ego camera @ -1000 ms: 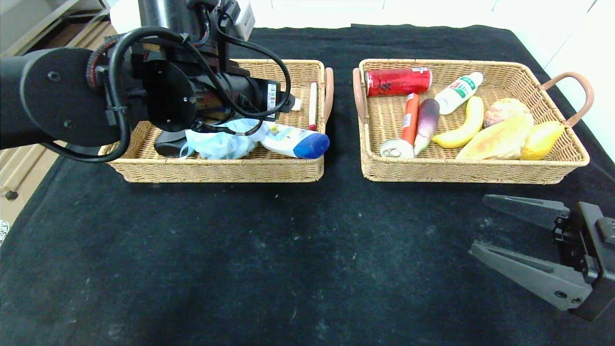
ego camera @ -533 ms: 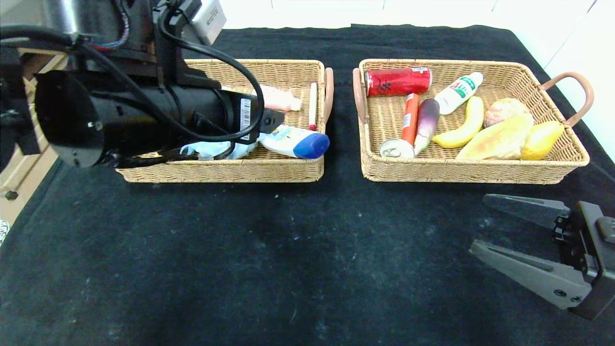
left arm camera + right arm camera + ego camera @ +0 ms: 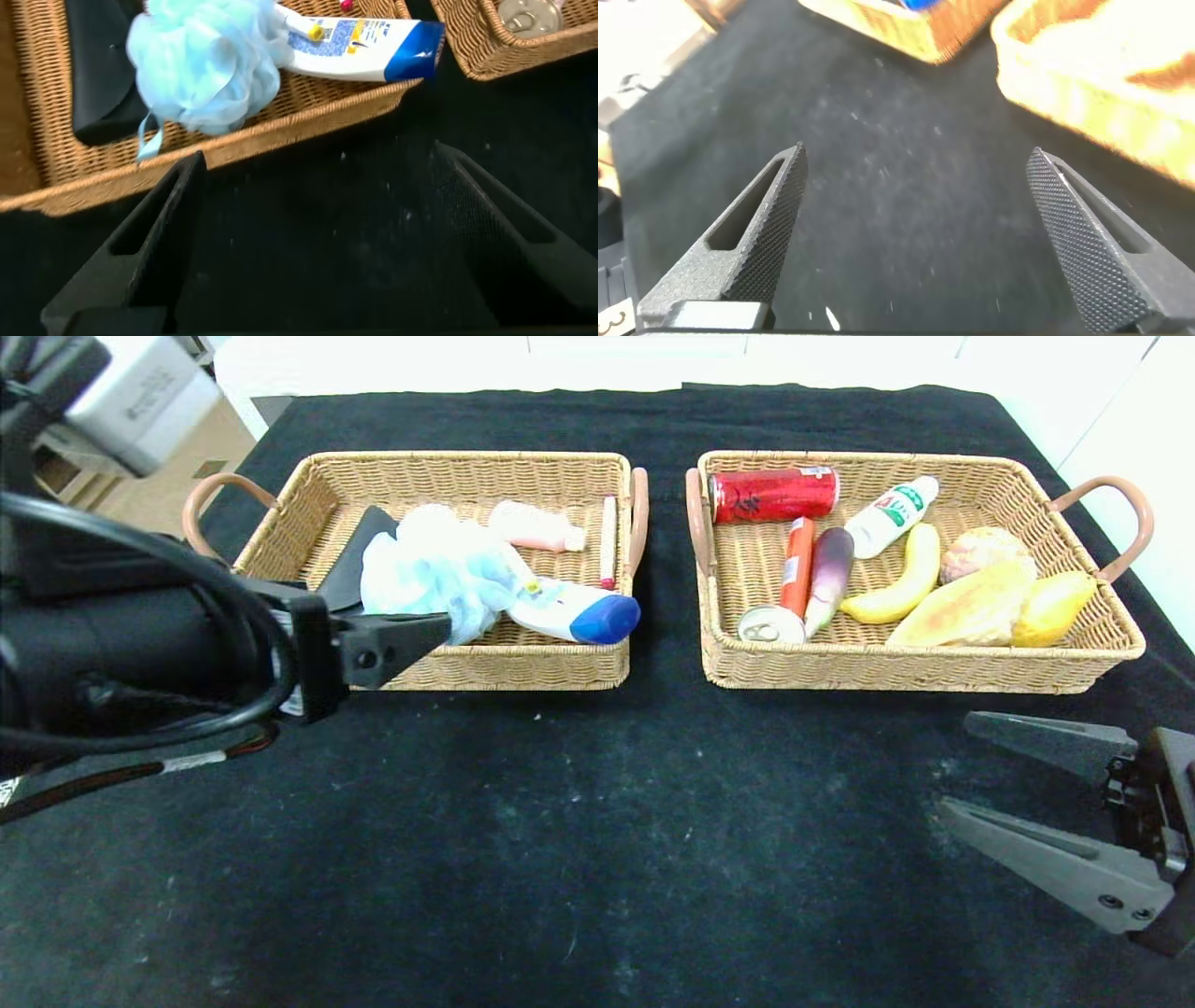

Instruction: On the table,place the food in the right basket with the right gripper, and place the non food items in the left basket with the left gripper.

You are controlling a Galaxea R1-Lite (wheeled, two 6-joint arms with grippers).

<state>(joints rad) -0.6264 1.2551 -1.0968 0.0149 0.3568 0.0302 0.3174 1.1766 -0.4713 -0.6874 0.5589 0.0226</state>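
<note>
The left basket (image 3: 504, 677) holds the black glasses case (image 3: 359, 560), the pale blue pouf (image 3: 434, 574), the white bottle with blue cap (image 3: 574, 611) and the marker (image 3: 608, 539). The right basket (image 3: 887, 677) holds the purple eggplant (image 3: 829, 574) and the orange sausage (image 3: 797, 565). My left gripper (image 3: 420, 639) is open and empty, just in front of the left basket's near rim. Its wrist view shows the pouf (image 3: 201, 65), bottle (image 3: 364, 49) and case (image 3: 103, 84) beyond the open gripper (image 3: 313, 177). My right gripper (image 3: 957, 763) is open and empty over the table (image 3: 597, 821) at the front right.
The right basket also holds a red can (image 3: 773, 493), a silver can (image 3: 770, 623), a small white bottle (image 3: 890, 515), a banana (image 3: 901, 583) and yellow bread-like pieces (image 3: 990, 602). A pink tube (image 3: 537, 527) lies in the left basket. The table edge runs along the left.
My left arm has drawn back from over the left basket toward the front left, uncovering the pouf and the case. My right gripper has shifted slightly right and toward the front.
</note>
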